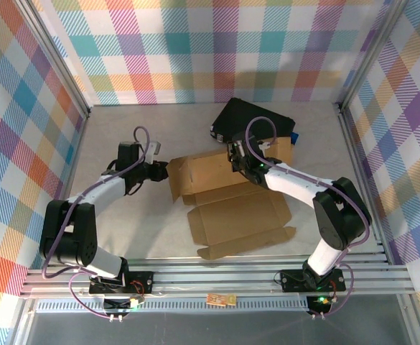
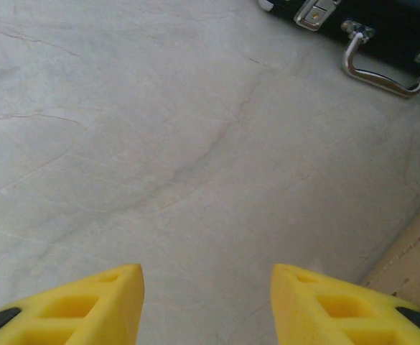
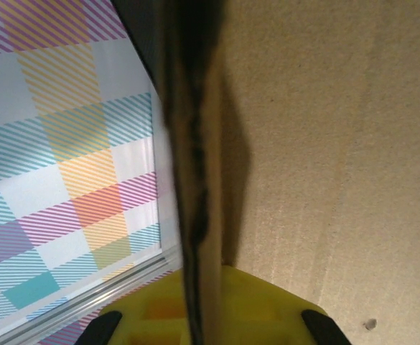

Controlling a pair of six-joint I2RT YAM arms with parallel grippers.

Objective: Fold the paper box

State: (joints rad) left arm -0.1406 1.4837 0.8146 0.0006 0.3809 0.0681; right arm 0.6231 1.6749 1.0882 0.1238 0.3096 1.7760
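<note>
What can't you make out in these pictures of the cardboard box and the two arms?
Top view: fingertips of the right tool, hidden under the right arm.
Right wrist view: which flap of the paper box is clamped; too close, its edge blurred.
Left wrist view: most of the black case, cut off by the top edge; most of the box, cut off at the lower right corner.

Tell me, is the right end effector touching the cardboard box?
Touching. The right wrist view shows the right end effector shut on a panel edge of the cardboard box, the edge running down between its yellow fingers.
</note>
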